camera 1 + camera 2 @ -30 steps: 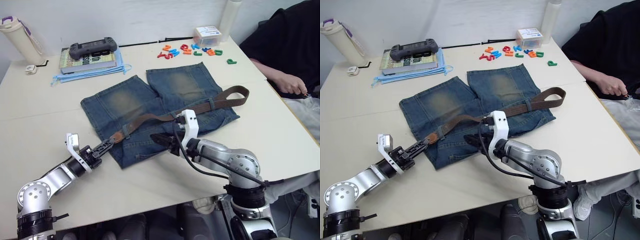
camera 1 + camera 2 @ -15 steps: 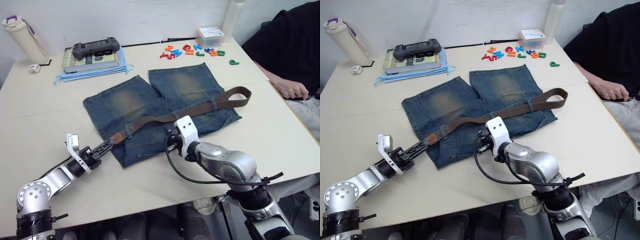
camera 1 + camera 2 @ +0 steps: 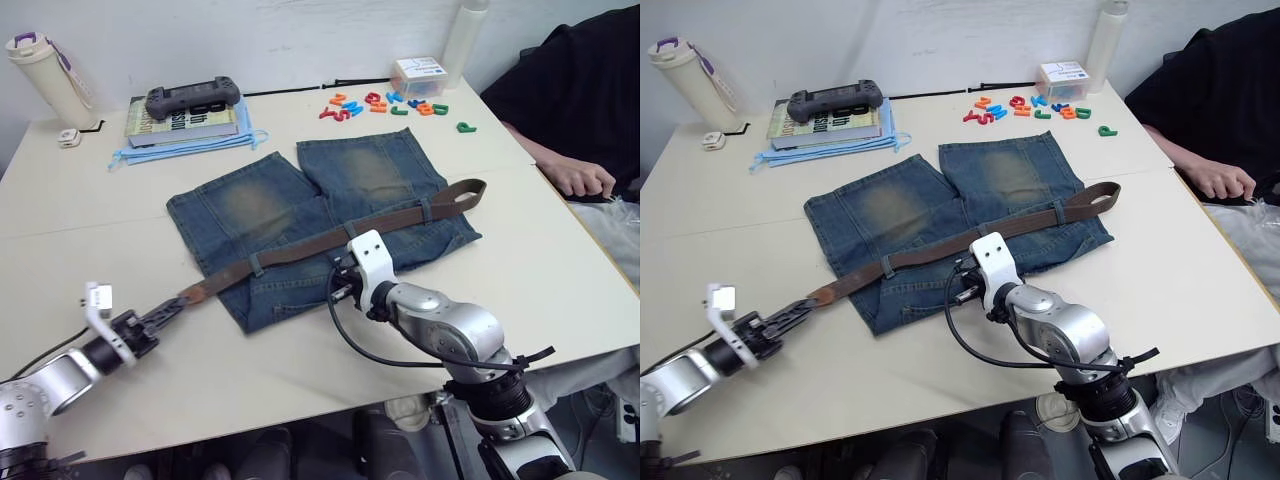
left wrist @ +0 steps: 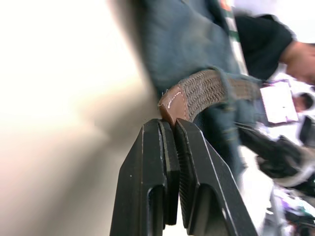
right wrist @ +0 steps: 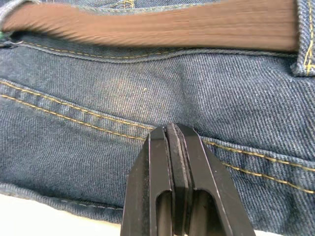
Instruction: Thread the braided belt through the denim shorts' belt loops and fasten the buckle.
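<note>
Left eye view: denim shorts [image 3: 320, 215] lie flat mid-bench [image 3: 90, 215], legs pointing away from the robot.
Braided belt [image 3: 330, 240]: runs along the waistband under three belt loops [image 3: 426, 210] — far end curls past the shorts' right edge, tan near end sticks out beyond the left edge.
Left claw [image 4: 170, 129]: pressed together on the belt's tan leather tip, over bare bench just left of the shorts.
Right claw [image 5: 172, 132]: fingers pressed together, tips down on the denim just below the belt — a pinch of denim between them.
Person's hand [image 3: 580, 180]: rests at the bench's right edge.
</note>
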Tool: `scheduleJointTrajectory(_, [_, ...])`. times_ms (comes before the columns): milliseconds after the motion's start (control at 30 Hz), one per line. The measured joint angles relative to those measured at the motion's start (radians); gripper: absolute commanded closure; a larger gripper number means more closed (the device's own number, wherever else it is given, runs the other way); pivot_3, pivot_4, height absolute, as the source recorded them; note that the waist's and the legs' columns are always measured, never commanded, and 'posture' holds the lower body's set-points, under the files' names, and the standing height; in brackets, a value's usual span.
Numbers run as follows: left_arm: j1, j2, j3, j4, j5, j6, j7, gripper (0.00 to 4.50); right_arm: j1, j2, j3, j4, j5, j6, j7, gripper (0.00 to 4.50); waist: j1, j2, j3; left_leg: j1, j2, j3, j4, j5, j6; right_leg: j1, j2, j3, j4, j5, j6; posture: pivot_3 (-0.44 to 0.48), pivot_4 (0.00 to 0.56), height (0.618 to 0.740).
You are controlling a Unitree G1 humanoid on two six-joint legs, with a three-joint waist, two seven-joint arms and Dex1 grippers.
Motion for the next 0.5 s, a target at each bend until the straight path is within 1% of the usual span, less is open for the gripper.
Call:
scheduleJointTrajectory(100, [0.031, 0.077, 0.007, 0.102, 0.089, -0.047, -0.090, 4.50, 0.000, 0.015, -0.009, 0.000, -0.014, 0.012, 0.008, 4.46, 0.000, 0.000, 0.000, 0.003, 0.000, 0.000, -0.002, 0.000, 0.000, 0.001, 0.000, 0.000, 0.000, 0.000, -0.001, 0.000, 0.150, 0.731])
scheduleJointTrajectory(200, [0.012, 0.134, 0.014, 0.248, 0.171, -0.118, -0.183, 4.50, 0.000, 0.029, -0.010, 0.002, -0.032, 0.018, 0.015, 4.46, 0.000, -0.001, 0.000, 0.006, 0.000, 0.001, -0.006, 0.000, 0.000, 0.003, 0.000, 0.000, 0.000, -0.001, -0.002, 0.000, 0.150, 0.731])
scheduleJointTrajectory(267, [-0.037, 0.173, 0.014, 0.383, 0.235, -0.186, -0.236, 4.50, 0.001, 0.039, -0.011, 0.003, -0.043, 0.021, 0.020, 4.46, -0.001, -0.001, -0.001, 0.008, 0.001, 0.001, -0.010, 0.001, -0.001, 0.003, 0.000, 0.000, 0.000, -0.001, -0.003, 0.000, 0.150, 0.731])
scheduleJointTrajectory(333, [-0.078, 0.200, 0.014, 0.480, 0.286, -0.236, -0.268, 4.50, 0.001, 0.045, -0.011, 0.003, -0.051, 0.023, 0.027, 4.46, -0.002, -0.001, -0.001, 0.008, 0.002, 0.001, -0.011, 0.001, -0.002, 0.002, -0.001, 0.000, 0.000, -0.001, -0.003, 0.000, 0.150, 0.731])
scheduleJointTrajectory(400, [-0.118, 0.215, 0.015, 0.563, 0.325, -0.278, -0.284, 4.50, 0.001, 0.051, -0.012, 0.003, -0.061, 0.025, 0.034, 4.46, -0.003, -0.001, -0.001, 0.009, 0.002, 0.001, -0.011, 0.001, -0.002, 0.002, -0.001, 0.000, 0.000, -0.001, -0.003, 0.000, 0.150, 0.731])
scheduleJointTrajectory(500, [-0.195, 0.249, 0.015, 0.738, 0.392, -0.374, -0.312, 4.50, 0.001, 0.061, -0.012, 0.004, -0.078, 0.029, 0.043, 4.46, -0.005, -0.002, -0.001, 0.009, 0.003, 0.002, -0.011, 0.001, -0.003, 0.002, 0.000, 0.001, 0.000, -0.001, -0.004, 0.000, 0.150, 0.731])
